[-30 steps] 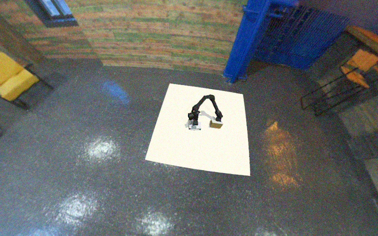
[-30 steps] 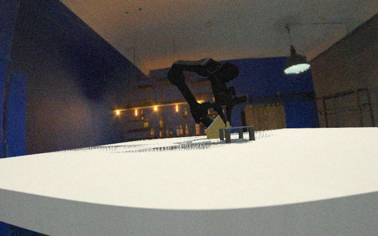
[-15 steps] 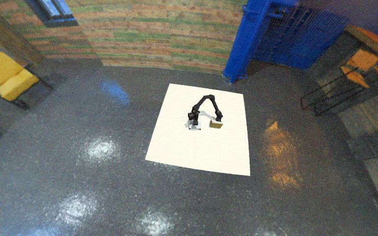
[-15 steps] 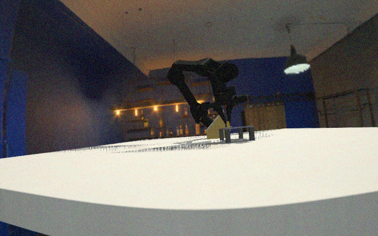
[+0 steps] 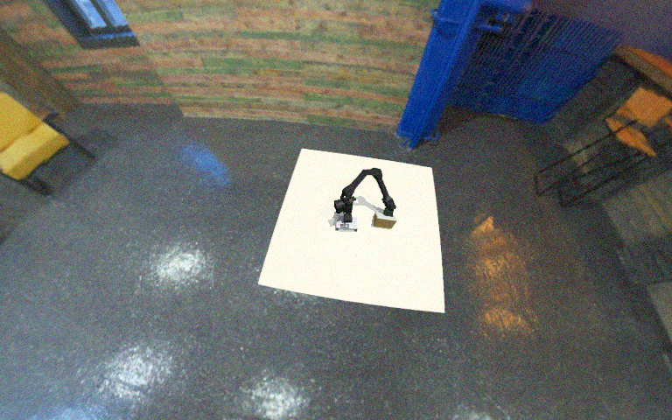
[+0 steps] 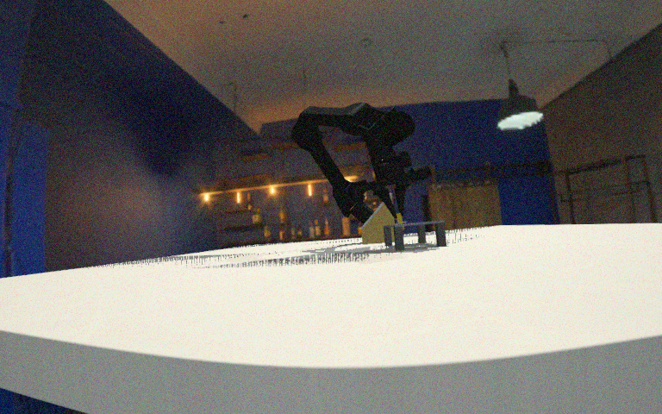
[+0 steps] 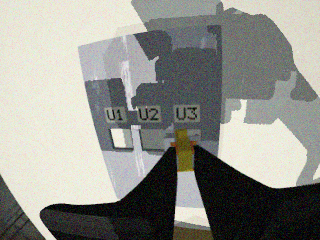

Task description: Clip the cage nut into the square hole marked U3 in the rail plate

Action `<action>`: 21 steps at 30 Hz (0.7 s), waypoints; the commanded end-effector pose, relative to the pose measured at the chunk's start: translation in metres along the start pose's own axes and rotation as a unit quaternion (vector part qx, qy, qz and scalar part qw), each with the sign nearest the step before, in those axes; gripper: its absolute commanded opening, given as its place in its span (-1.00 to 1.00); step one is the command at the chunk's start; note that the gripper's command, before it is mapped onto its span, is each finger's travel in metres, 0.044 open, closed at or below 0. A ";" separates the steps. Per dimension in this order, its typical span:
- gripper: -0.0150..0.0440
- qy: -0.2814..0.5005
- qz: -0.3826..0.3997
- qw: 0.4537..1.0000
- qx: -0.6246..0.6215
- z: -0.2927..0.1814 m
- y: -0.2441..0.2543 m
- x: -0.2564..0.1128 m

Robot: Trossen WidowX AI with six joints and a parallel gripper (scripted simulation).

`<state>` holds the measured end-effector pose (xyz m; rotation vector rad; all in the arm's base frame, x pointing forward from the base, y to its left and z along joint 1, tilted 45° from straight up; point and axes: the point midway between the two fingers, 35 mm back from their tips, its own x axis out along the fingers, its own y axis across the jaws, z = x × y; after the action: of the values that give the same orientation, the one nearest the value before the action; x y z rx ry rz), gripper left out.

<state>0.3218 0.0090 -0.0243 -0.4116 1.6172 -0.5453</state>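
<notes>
And there's the black arm [image 5: 372, 171], arched over the pale table top [image 5: 346, 267], its far end above the rail plate [image 5: 346, 226], the tan block [image 5: 384, 220] near it!

Table [image 5: 346, 267] [image 6: 341, 302] [image 7: 40, 100]: cream-white top, four-sided in the top view, with a thick grey front edge in the exterior view. Plate [image 5: 346, 227] [image 6: 420, 223] [image 7: 200, 100] stands on the table on short dark legs, its grey surface raised above the top and level; beside it, apart from it in the top view, sits a tan block [image 5: 383, 221] [image 6: 377, 230] [image 7: 192, 234] with a sloping upper face. Grey shadows fall across the tabletop around both items, including a broad, jagged one beside the plate in the wrist view.
</notes>
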 end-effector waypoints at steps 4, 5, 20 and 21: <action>-0.39 0.000 0.010 1.000 -0.002 0.000 0.000 0.000; -0.39 0.000 0.010 1.000 -0.002 0.000 0.000 0.000; -0.39 0.000 0.026 1.000 -0.002 0.000 -0.002 0.000; -0.39 0.000 0.028 1.000 -0.002 0.000 -0.002 0.000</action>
<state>0.3217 0.0066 -0.0232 -0.3773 1.6236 -0.5129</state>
